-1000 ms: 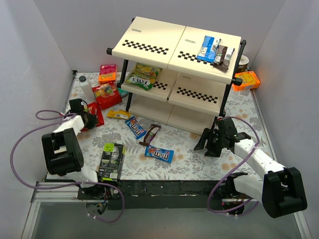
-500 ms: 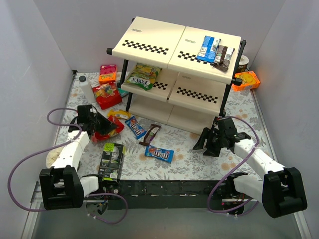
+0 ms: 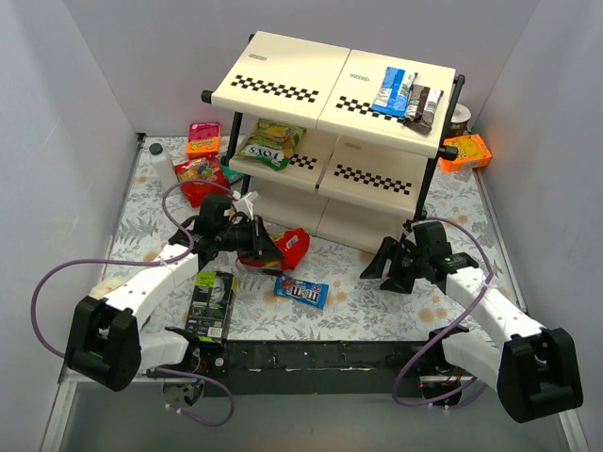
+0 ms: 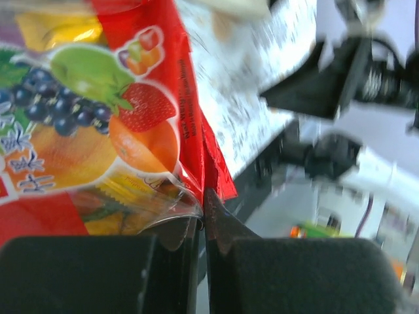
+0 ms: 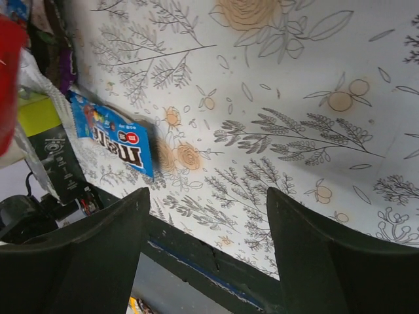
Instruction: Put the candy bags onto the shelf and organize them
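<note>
Red fruit bag (image 3: 288, 250) held before 3-tier shelf (image 3: 283, 72); blue M&M's bag (image 3: 301, 291) flat nearby; Fox's bag (image 3: 270, 145) mid-tier.

L gripper (image 3: 243, 240) carried red bag (image 3: 288, 248) rightward, now at shelf (image 3: 283, 80) front.

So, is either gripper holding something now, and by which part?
The left gripper pinches the red fruit candy bag by its sealed edge. The right gripper is open and holds nothing.

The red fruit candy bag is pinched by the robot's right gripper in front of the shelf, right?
Not quite: it is the left gripper that pinches the red fruit candy bag in front of the shelf, as the left wrist view shows.
</note>
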Controlling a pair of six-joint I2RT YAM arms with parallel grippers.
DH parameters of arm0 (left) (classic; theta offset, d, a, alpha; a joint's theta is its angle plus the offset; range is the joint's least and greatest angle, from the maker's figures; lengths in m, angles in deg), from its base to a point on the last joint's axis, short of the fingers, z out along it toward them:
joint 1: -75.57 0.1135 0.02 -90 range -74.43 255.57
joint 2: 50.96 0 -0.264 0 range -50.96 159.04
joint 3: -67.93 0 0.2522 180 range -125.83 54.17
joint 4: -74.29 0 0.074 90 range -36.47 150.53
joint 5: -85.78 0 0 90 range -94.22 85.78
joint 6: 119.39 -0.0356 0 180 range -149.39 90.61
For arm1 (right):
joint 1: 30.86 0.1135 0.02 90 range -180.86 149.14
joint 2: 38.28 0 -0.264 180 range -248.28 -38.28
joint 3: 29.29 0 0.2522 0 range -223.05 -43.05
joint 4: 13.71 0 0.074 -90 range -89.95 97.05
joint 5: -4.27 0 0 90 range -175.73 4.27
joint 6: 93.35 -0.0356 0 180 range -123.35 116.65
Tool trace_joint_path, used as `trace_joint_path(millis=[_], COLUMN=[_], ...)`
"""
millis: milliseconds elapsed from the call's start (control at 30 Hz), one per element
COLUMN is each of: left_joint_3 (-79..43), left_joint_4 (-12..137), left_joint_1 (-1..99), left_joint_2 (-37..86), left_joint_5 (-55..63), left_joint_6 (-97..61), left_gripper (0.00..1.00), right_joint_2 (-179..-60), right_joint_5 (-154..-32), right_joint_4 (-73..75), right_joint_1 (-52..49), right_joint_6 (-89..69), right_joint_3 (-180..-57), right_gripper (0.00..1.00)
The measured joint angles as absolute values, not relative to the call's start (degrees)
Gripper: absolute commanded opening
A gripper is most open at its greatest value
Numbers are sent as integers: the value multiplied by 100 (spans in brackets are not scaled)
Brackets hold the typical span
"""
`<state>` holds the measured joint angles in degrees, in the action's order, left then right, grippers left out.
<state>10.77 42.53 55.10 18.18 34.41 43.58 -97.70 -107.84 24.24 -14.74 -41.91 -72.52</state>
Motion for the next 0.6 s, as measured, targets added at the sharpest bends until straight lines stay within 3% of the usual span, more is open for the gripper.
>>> trace_joint_path(millis=[33,100,167,200,333,600], left_joint_3=[1077,1077,1095,1108,1335,1492], left_joint_4=[4297,4373,4509,4583,4646,4292], left_joint_1=[5344,5113,4925,4885,4870,4872], left_joint_2=[1853,1882,1890,1888,1731,824], left_joint_5=[3553,3658,3693,3693,3411,2156], left_joint_6=[4275,4177,4127,4122,4273,4850], left_gripper=[8,42,50,66,78,79], right_joint_2=[-9739,-9667,-9623,-9608,-9597,-9844], right_joint_5=[-10834,-10952,-11035,-11063,-11149,-10976], right_joint_4=[2393,2319,2255,2227,2133,2026], right_joint_1=[-1474,-1472,-1470,-1470,-1428,-646], right_joint_6=[-4213,-4244,-4274,-4283,-4314,-4202], right_joint_3=[-7248,-7213,-7176,-7160,-7139,-7263], right_gripper=[81,81,83,83,85,85])
